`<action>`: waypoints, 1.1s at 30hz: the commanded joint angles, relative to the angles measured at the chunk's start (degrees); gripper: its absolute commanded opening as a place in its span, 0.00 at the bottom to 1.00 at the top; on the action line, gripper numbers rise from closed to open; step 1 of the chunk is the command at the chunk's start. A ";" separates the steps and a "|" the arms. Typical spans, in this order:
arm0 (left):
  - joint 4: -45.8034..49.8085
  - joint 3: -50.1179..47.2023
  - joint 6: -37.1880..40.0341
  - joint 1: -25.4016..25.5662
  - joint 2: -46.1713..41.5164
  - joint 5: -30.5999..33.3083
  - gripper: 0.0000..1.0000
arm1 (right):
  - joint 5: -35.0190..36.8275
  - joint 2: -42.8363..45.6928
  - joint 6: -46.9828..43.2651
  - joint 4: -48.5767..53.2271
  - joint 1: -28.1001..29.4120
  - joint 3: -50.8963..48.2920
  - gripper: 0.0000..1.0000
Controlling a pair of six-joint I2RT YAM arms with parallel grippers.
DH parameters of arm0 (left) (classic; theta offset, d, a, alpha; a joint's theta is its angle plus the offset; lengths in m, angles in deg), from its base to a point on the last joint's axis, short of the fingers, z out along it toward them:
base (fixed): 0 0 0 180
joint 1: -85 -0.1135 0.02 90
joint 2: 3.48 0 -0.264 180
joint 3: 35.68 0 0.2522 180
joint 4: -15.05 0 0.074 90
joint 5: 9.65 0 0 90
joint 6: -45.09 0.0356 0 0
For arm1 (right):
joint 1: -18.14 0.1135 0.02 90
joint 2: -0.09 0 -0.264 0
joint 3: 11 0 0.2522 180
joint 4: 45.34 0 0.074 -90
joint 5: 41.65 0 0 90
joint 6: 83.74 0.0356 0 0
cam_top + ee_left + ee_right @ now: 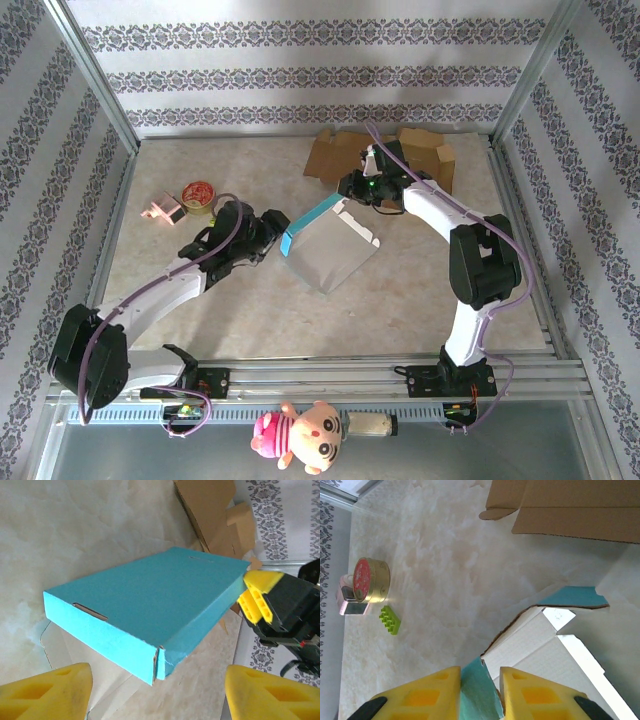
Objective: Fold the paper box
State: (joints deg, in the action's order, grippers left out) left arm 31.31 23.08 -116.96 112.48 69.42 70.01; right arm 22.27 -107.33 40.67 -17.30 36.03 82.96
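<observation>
The paper box, teal outside and white inside, lies half folded in the middle of the table, its teal side raised toward the left. In the left wrist view the teal box sits ahead of my left gripper, which is open, with one yellow finger on each side and apart from the near corner. My left gripper is at the box's left edge. My right gripper is shut on a teal wall of the box, at its far corner.
Flat brown cardboard lies at the back, behind the right arm. A red and gold tape roll and a pink object sit at the left, with a green brick beside them. A plush doll hangs at the near rail.
</observation>
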 commanded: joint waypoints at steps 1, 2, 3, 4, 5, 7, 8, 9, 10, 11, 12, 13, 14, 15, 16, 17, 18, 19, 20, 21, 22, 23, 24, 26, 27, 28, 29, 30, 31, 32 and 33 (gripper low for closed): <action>-7.28 0.99 -2.53 0.60 3.68 1.75 0.72 | 1.91 -0.26 0.40 0.08 0.81 0.66 0.26; -8.23 1.66 -2.61 0.55 4.89 1.13 0.72 | 1.92 -0.18 0.31 0.10 0.81 0.66 0.26; -9.47 2.36 -2.57 0.55 6.25 0.55 0.72 | 1.92 -0.14 0.27 0.20 1.00 0.66 0.27; -9.86 3.10 -2.61 0.62 7.28 -0.03 0.71 | 2.06 -0.07 0.28 0.21 1.08 0.66 0.27; -9.73 3.71 -2.45 0.69 8.19 -0.38 0.70 | 2.06 0.02 0.28 0.14 1.01 0.66 0.27; -9.21 4.24 -2.55 0.79 9.39 -0.94 0.65 | 2.31 0.02 0.33 0.19 1.15 0.78 0.27; -8.82 4.06 -2.72 0.73 9.54 -0.79 0.63 | 2.27 -0.06 0.32 0.20 1.18 0.91 0.27; -8.49 3.58 -3.15 0.83 9.55 -0.36 0.61 | 2.39 -0.10 0.47 0.13 1.25 1.07 0.27; -8.58 2.97 -3.48 0.80 9.38 0.09 0.59 | 2.36 -0.07 0.40 0.09 1.42 1.16 0.27; -8.66 2.36 -3.83 0.85 9.20 0.60 0.57 | 2.42 -0.16 0.31 0.12 1.45 1.27 0.27; -8.73 2.00 -3.89 0.77 9.10 1.03 0.55 | 2.42 -0.16 0.37 0.10 1.52 1.35 0.27; -8.75 1.78 -3.69 0.78 9.03 1.16 0.53 | 2.46 -0.12 0.37 0.10 1.54 1.36 0.27; -8.21 1.87 -3.46 0.76 9.14 1.34 0.51 | 2.49 0.08 0.32 0.11 1.56 1.45 0.27; -7.92 1.90 -3.21 0.73 9.22 1.46 0.49 | 2.45 0.18 0.44 0.07 1.55 1.45 0.28; -7.59 1.83 -2.89 0.67 9.26 1.81 0.47 | 2.34 0.59 0.49 0.09 1.60 1.45 0.29; -6.91 1.76 -2.70 0.61 9.21 2.30 0.45 | 2.39 1.16 0.50 0.26 1.52 1.45 0.32; -6.39 1.68 -2.55 0.56 9.15 2.80 0.44 | 2.38 1.85 0.42 0.38 1.45 1.30 0.36; -6.14 1.61 -2.21 0.40 9.10 3.17 0.43 | 2.44 2.76 0.17 0.52 1.31 1.14 0.40; -5.86 1.59 -1.91 0.22 9.23 3.52 0.43 | 2.48 3.71 -0.07 0.65 1.05 0.71 0.45; -5.48 1.68 -1.60 0.04 9.26 3.66 0.43 | 2.60 4.71 -0.33 0.78 0.79 0.38 0.48; -5.31 1.74 -1.30 -0.18 9.35 3.75 0.42 | 2.86 5.91 -0.66 0.91 0.39 -0.28 0.51; -5.10 1.93 -1.05 -0.36 9.45 3.71 0.42 | 2.88 7.18 -1.17 1.03 -0.01 -1.10 0.53; -4.90 2.07 -0.83 -0.43 9.58 3.68 0.42 | 2.88 8.27 -1.70 1.12 -0.43 -1.95 0.56; -4.78 2.26 -0.64 -0.92 9.81 3.50 0.42 | 4.05 10.99 -3.39 0.92 -1.27 -4.65 0.61; -4.70 2.26 -0.54 -0.98 9.80 3.58 0.42 | 4.66 12.27 -4.43 0.48 -1.46 -6.15 0.63; -4.73 2.24 -0.49 -1.12 9.81 3.55 0.42 | 5.62 13.64 -5.68 -0.38 -1.86 -8.19 0.64; -4.75 2.33 -0.30 -1.28 9.93 3.58 0.42 | 6.83 14.88 -6.50 -1.78 -2.19 -10.40 0.65; -4.70 2.47 -0.26 -1.33 9.93 3.66 0.42 | 7.50 15.62 -6.90 -3.57 -2.68 -12.43 0.66; -4.53 2.59 -0.06 -1.32 9.98 3.75 0.41 | 7.75 16.11 -7.14 -5.84 -3.08 -15.00 0.66; -4.31 2.80 0.10 -1.46 10.15 3.71 0.41 | 7.53 16.18 -7.06 -8.48 -3.62 -17.50 0.66; -4.21 3.03 0.32 -1.50 10.38 3.66 0.41 | 6.74 16.08 -7.05 -10.90 -3.94 -19.52 0.67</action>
State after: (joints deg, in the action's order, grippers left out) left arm 25.50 25.22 -118.25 111.76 78.98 72.72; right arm 27.56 -90.63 35.86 -22.35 32.92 68.82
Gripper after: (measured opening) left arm 0.416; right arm 0.665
